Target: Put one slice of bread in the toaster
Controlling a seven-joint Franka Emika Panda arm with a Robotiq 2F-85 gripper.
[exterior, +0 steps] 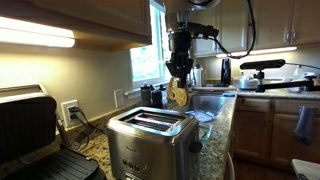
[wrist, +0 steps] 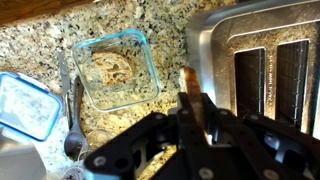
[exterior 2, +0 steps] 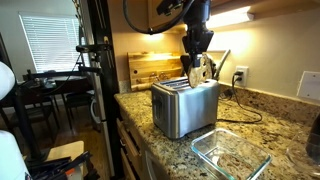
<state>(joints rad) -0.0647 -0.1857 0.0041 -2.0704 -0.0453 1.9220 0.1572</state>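
My gripper [exterior: 179, 84] hangs above the back end of the toaster [exterior: 150, 135], shut on a slice of bread [exterior: 179, 95] that dangles upright from its fingers. In an exterior view the slice of bread [exterior 2: 197, 73] sits just above the top of the toaster [exterior 2: 185, 105]. From the wrist view I see the bread [wrist: 189, 88] edge-on between my gripper [wrist: 195, 105] fingers, beside the left edge of the toaster [wrist: 255, 60], whose two dark slots lie to the right.
A glass dish [wrist: 112, 68] with a slice of bread stands on the granite counter beside the toaster, also seen in front [exterior 2: 232, 152]. A blue-rimmed lid [wrist: 25, 105] and a spoon [wrist: 74, 120] lie nearby. A black contact grill [exterior: 35, 135] sits at one side. A cutting board [exterior 2: 150, 70] leans on the wall.
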